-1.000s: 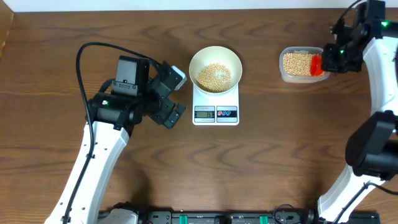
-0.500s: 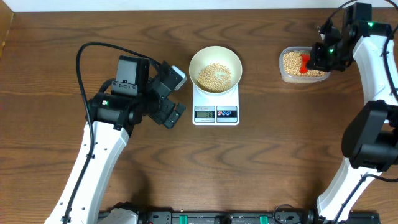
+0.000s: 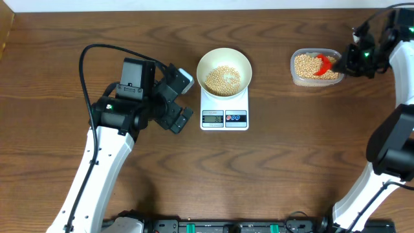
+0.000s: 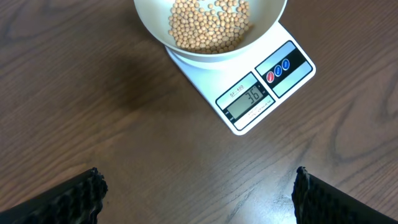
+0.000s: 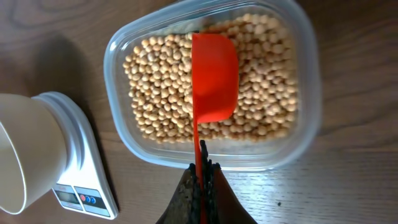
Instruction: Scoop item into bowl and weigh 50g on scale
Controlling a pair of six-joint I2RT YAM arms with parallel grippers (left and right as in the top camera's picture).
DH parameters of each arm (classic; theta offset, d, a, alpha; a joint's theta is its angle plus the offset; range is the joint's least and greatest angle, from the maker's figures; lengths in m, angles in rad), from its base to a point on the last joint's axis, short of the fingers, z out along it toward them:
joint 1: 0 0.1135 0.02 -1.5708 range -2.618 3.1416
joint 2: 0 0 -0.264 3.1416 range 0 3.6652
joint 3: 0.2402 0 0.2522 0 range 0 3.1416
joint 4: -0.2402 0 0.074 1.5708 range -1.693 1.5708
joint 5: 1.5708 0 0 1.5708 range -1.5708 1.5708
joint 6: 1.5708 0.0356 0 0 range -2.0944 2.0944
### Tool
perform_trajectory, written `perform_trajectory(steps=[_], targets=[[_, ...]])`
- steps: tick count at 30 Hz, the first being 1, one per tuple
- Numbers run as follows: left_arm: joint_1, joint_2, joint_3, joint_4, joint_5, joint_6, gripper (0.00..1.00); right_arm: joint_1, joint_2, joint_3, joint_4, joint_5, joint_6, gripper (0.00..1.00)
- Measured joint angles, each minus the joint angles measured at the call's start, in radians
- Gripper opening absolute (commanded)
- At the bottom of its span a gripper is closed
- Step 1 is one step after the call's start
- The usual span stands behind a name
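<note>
Beans are heaped in the bowl on the scale, with more in the clear tub, where the red scoop, pinched at its handle by the right gripper, should be dipped shallowly for a small top-up, the left gripper being spread wide beside the scale.

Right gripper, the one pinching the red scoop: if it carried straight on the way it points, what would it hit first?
The right gripper points into the clear tub, so its red scoop would meet the beans first. Whether the scoop already touches them is unclear.
</note>
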Motion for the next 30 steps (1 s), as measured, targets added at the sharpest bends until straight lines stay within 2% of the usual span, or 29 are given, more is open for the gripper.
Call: perform_trajectory(steps=[12, 30], targets=[[0.000, 0.000, 0.000, 0.000, 0.000, 0.000, 0.98, -0.019, -0.001, 0.000, -0.012, -0.030, -0.027, 0.01], [0.000, 0.000, 0.000, 0.000, 0.000, 0.000, 0.98, -0.110, -0.006, 0.000, -0.034, -0.360, -0.135, 0.01]])
